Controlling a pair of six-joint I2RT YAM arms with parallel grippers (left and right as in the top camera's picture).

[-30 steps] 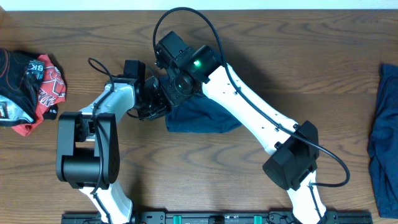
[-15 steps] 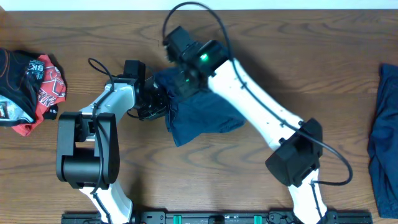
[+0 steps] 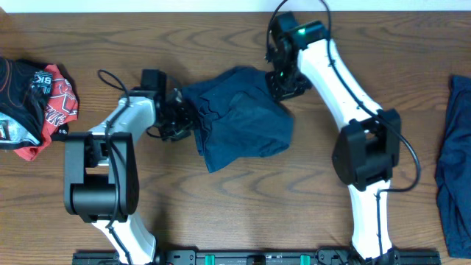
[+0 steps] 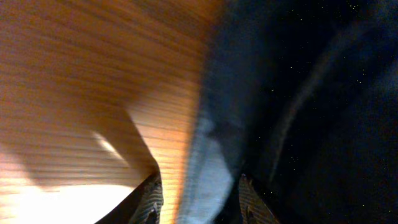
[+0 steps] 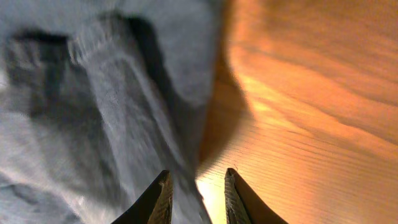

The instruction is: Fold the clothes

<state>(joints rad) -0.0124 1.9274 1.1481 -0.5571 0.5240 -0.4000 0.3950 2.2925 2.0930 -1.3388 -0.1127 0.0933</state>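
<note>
Centrally on the wooden desk (image 3: 243, 213) lies a wrinkled navy garment (image 3: 239, 129), bare wood around it. The left end effector (image 3: 184, 121) straddles its left edge, the right end effector (image 3: 283, 85) its upper right corner; whether either clamps is unclear. A second garment (image 3: 456, 169) overlaps the desk's right edge.

2 arms are showing white shells over black joints. The left arm (image 3: 132, 118) is wearing a black motor block (image 3: 92, 188) at lower left; the right arm (image 3: 335, 70) is bearing a similar block (image 3: 364, 158) at centre right and a green light (image 3: 300, 31) glowing near the top. Thin black cables (image 3: 110, 79) are looping off both. The fingertips (image 5: 158, 199) are looking dark and tapered, perhaps ribbed, in blurred wrist views.
</note>
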